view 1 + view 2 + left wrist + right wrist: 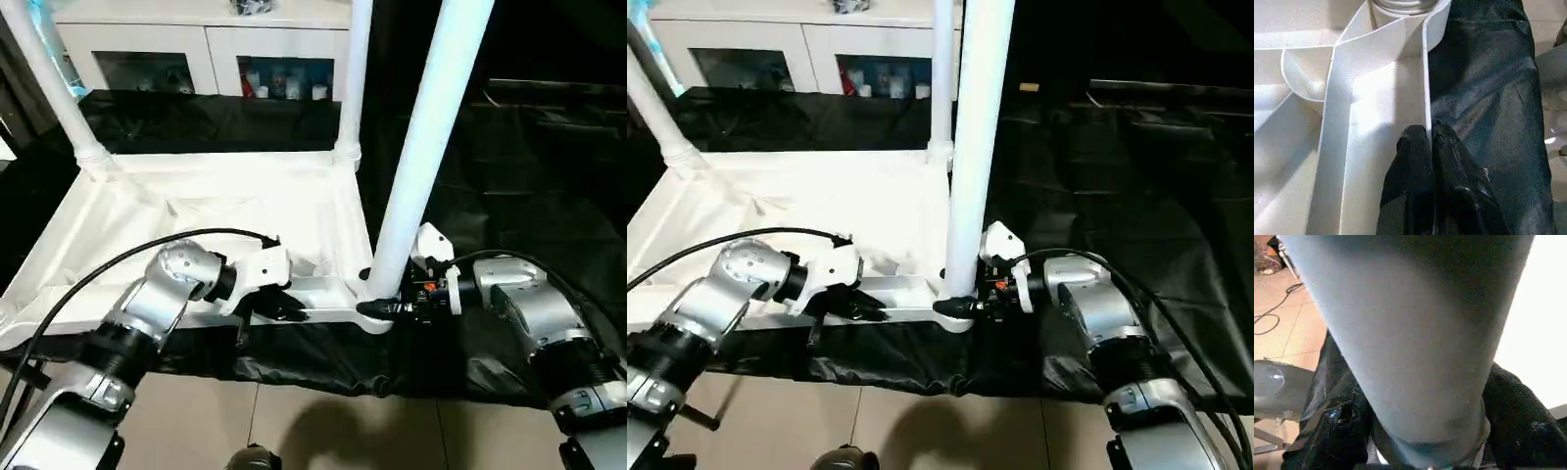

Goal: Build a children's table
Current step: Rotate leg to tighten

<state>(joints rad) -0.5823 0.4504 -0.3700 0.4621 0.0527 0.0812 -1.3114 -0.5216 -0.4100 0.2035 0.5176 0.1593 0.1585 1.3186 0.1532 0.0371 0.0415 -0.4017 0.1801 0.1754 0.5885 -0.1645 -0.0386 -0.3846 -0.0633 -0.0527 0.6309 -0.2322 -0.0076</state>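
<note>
Tabletop [225, 211], white plastic, lies upside down with its ribbed underside facing up on a bench draped in black cloth [509, 166]. Three white tubular legs stand up from its corner sockets: one at the far left corner [54, 83], leaning outward, one at the far right corner [355, 73], and the big near one [431, 127] rising from the near right socket close to the bench's front edge.

The left pincer [284, 308] sits at the tabletop's near rim, left of that near leg. In the left wrist view its two black fingers [1415, 161] are pressed together, with the thin upright edge of the rim running down to their tips; it looks as though they pinch that edge, though I can't be sure from here.

The right pincer [384, 307] comes in from the right at the foot of the near leg. In the right wrist view its black fingers [1334, 431] stand spread on either side of the leg's base, close against it; whether they actually press it I cannot tell.

A white cabinet with glass doors [206, 54] stands behind the bench, and tan floor tiles [323, 431] show in front of it.
</note>
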